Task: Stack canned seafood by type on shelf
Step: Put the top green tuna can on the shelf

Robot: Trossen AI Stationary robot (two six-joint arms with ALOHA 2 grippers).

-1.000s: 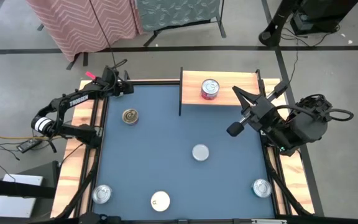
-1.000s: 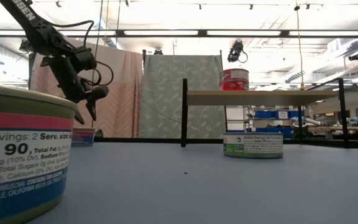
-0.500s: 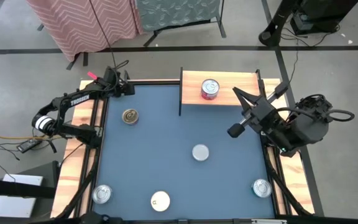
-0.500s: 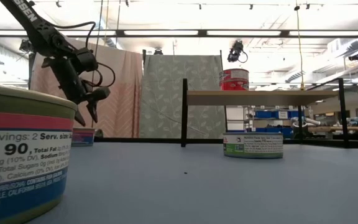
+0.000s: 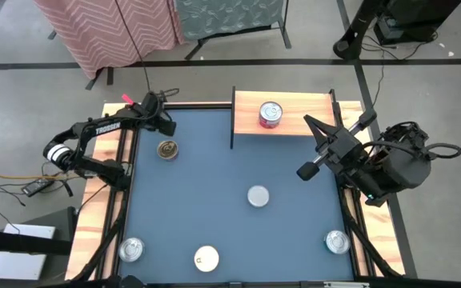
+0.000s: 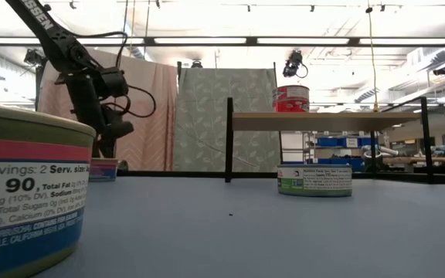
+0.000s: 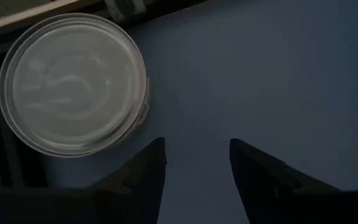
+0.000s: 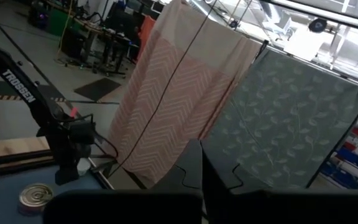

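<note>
From above, the left tool [image 5: 165, 126] hangs just beside the gold-lidded round tin [image 5: 166, 150] near the far left corner of the blue table [image 5: 206, 192], while its own wrist camera shows what the overhead view cannot: two dark fingers [image 7: 148, 168] spread apart with bare table between them, gripping nothing, another tin with a clear lid [image 7: 73, 84] lying just off to one side of them. The right tool [image 5: 306, 170] hovers over the table's right side near the small light-wood shelf with dark metal uprights [image 5: 294, 112], its fingers pressed together and empty, as its wrist view makes plain [image 8: 194, 165]. A red-sided tin with a silver lid [image 5: 270, 114] stands on the shelf; only the table-level view shows it is really two red tins stacked [image 6: 291, 98]. Other silver-lidded tins sit mid-table [image 5: 258, 196], at the near left [image 5: 131, 250] and near right [image 5: 337, 241], with a white-lidded tin [image 5: 206, 258] at the near edge.
</note>
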